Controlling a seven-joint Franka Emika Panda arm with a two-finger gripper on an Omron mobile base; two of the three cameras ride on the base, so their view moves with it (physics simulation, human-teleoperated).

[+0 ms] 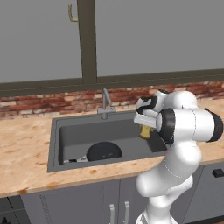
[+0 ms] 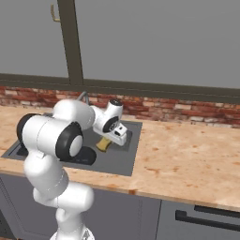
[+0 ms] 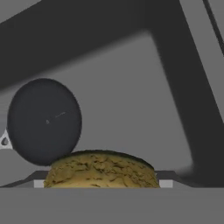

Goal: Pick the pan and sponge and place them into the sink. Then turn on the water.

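Note:
My gripper hangs over the right part of the sink, shut on the sponge, a yellow-olive block held clear of the basin floor. In the hand view the sponge sits between my fingertips, above the dark basin. The black pan lies flat inside the sink at its front left, its short handle pointing left. From the right base view the sponge shows below the hand, and my arm hides most of the pan. No water comes from the faucet.
A brick backsplash and a window run behind the sink. Orange-speckled counter stretches to the right of the basin and also to its left. Cabinet fronts lie below.

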